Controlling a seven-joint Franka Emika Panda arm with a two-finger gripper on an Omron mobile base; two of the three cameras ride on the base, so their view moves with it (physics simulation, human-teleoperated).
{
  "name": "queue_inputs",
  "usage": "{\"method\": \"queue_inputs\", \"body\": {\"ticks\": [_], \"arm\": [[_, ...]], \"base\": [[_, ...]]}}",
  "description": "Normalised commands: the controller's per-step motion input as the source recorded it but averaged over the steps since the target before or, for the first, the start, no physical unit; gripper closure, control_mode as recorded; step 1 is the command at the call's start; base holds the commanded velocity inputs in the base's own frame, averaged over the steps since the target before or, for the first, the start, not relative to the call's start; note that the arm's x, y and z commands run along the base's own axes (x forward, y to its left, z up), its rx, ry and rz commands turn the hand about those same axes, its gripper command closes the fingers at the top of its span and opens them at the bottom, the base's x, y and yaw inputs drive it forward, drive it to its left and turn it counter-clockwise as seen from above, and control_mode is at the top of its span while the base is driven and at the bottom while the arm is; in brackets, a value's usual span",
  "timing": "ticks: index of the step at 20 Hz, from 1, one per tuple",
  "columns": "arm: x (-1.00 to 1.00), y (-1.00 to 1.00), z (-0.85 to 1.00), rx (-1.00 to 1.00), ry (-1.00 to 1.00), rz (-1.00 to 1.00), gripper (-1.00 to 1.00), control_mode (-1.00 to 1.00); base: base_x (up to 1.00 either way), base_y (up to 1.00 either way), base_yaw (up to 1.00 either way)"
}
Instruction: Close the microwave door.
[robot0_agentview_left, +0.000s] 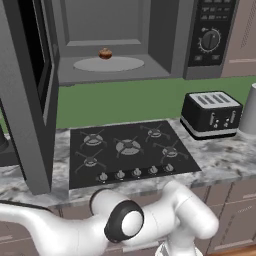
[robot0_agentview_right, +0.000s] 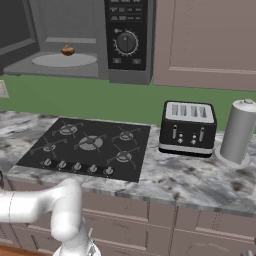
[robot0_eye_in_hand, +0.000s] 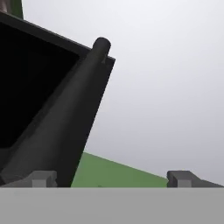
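The microwave (robot0_agentview_left: 165, 30) hangs above the cooktop, its grey cavity exposed, with a pale turntable (robot0_agentview_left: 108, 64) and a small brown item (robot0_agentview_left: 105, 53) on it. Its black dial panel (robot0_agentview_left: 212, 35) is at the right. The microwave door (robot0_agentview_left: 30, 95) stands swung wide open at the left, reaching out over the counter edge. In the hand view my gripper (robot0_eye_in_hand: 111, 179) is open, and its fingertips (robot0_eye_in_hand: 40, 178) are spread wide. The door's black glass (robot0_eye_in_hand: 30, 83) and its dark round handle bar (robot0_eye_in_hand: 65, 118) loom close at the left, the bar ending just above my left fingertip. Nothing sits between the fingers.
A black gas cooktop (robot0_agentview_left: 127, 150) lies in the marble counter (robot0_agentview_left: 225, 155). A black toaster (robot0_agentview_left: 210, 114) and a grey cylinder (robot0_agentview_right: 239, 131) stand to the right. A green wall (robot0_agentview_left: 125, 100) runs behind, and a pale cabinet (robot0_agentview_right: 205, 40) hangs right of the microwave.
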Motion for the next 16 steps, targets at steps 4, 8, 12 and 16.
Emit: {"method": "queue_inputs", "body": {"ticks": [4, 8, 12, 16], "arm": [[0.58, 0.36, -0.01, 0.06, -0.03, 0.06, -1.0, -1.0], [0.46, 0.79, 0.0, 0.0, -0.01, 0.0, -1.0, -1.0], [0.52, 0.21, -0.07, 0.08, -0.04, 0.09, -1.0, -1.0], [0.68, 0.0, -0.14, 0.27, -0.07, 0.23, -1.0, -1.0]], "base": [[0.0, 0.0, 0.0], [0.0, 0.0, 0.0], [0.0, 0.0, 0.0], [0.0, 0.0, 0.0]]}}
